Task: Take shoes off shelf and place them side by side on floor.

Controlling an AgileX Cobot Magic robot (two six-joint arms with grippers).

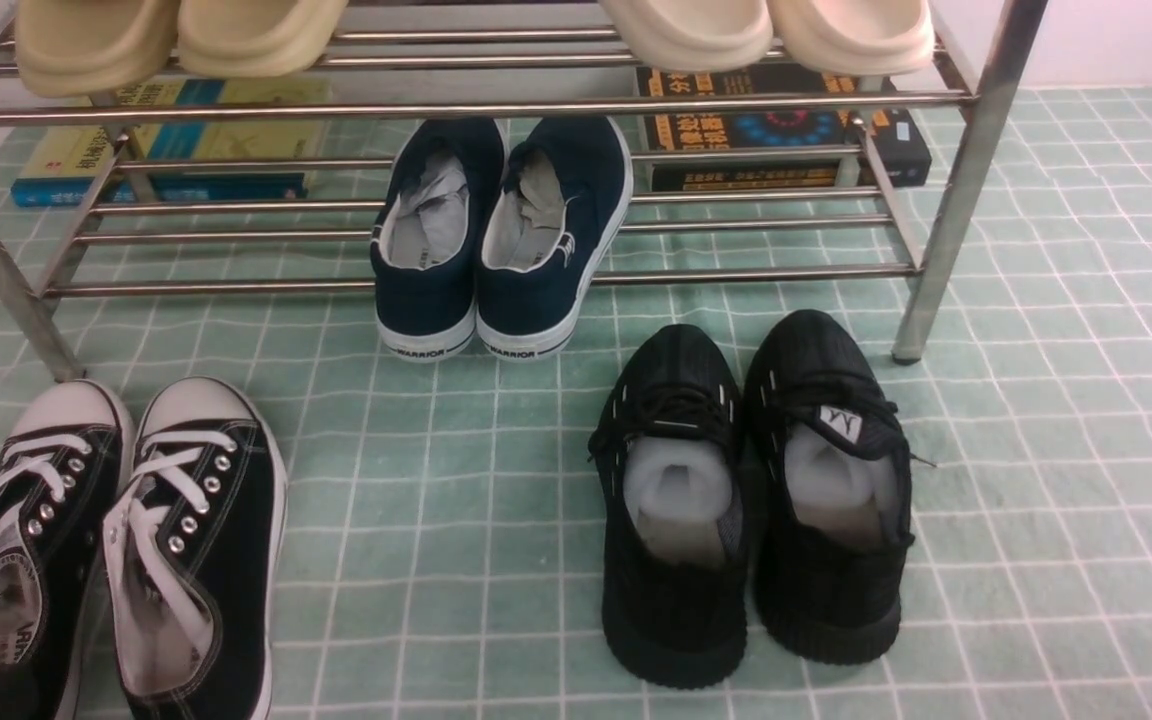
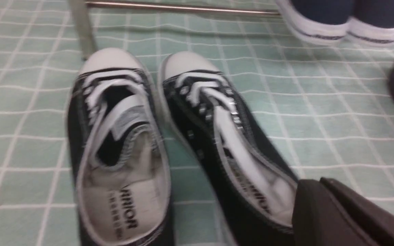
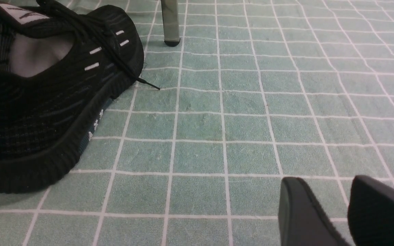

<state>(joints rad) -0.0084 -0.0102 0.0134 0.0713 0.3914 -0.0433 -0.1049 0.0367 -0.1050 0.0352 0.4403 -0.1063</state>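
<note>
The two black canvas shoes with white laces and toe caps stand side by side on the pale green floor (image 1: 436, 450) at the front left, one (image 1: 16, 530) beside the other (image 1: 196, 540), toes toward the steel shelf (image 1: 436, 108). In the left wrist view, my left gripper (image 2: 315, 182) is shut, its dark fingers pressed together right at the heel rim of the nearer shoe (image 2: 224, 136); the other shoe (image 2: 121, 153) lies beside it. My right gripper (image 3: 327, 181) is open over bare floor with nothing between its fingers. Only my left gripper shows in the front view.
Navy slip-ons (image 1: 501, 240) sit on the shelf's lower tier, heels overhanging. Black knit sneakers (image 1: 756, 500) stand on the floor at the right. Beige slippers (image 1: 176, 35) (image 1: 766, 30) are on the top tier, and books (image 1: 176, 140) (image 1: 786, 130) lie under it. A shelf leg (image 1: 956, 200) stands right of the knit sneakers.
</note>
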